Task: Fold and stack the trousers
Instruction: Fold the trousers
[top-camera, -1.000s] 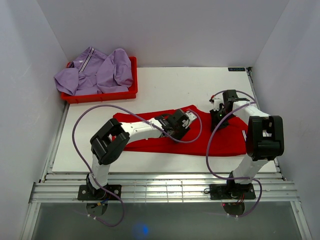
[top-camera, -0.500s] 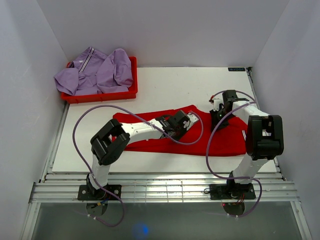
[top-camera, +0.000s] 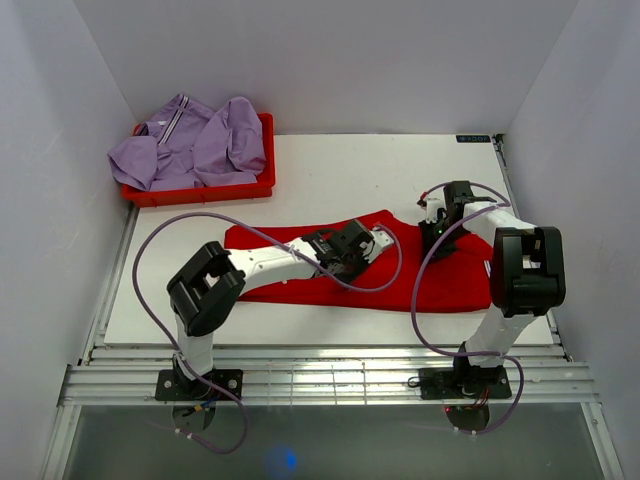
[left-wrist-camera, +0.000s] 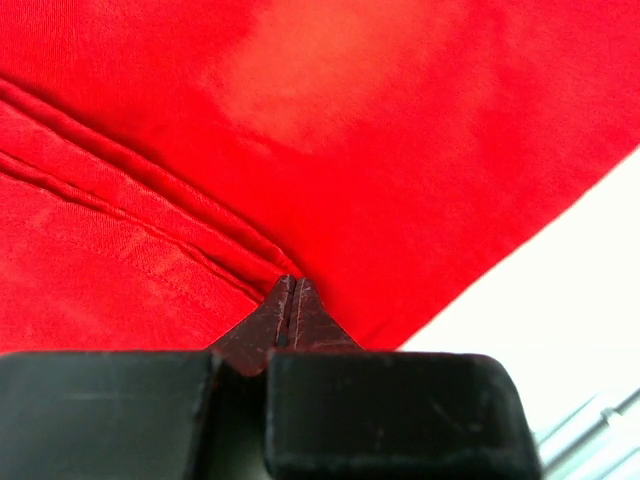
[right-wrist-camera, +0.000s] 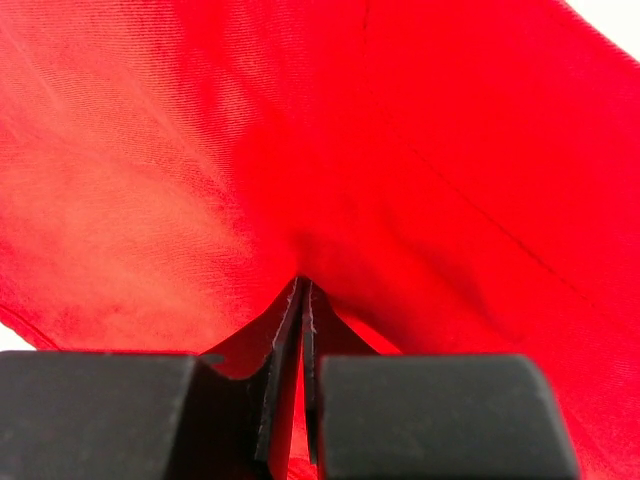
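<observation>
1. Far left: a red bin (top-camera: 200, 192) at the table's far corner holds a crumpled purple garment (top-camera: 190, 148).
2. Red trousers (top-camera: 455, 285) lie spread left to right across the near half of the white table (top-camera: 340, 170).
3. Centre: the left gripper (left-wrist-camera: 288, 300) is clenched on a pinch of trouser cloth just beside a stitched seam, about mid-garment.
4. Right: the right gripper (right-wrist-camera: 302, 300), at the far edge of the trousers' right end, has its fingers pressed together on a raised fold of the red fabric.
</observation>
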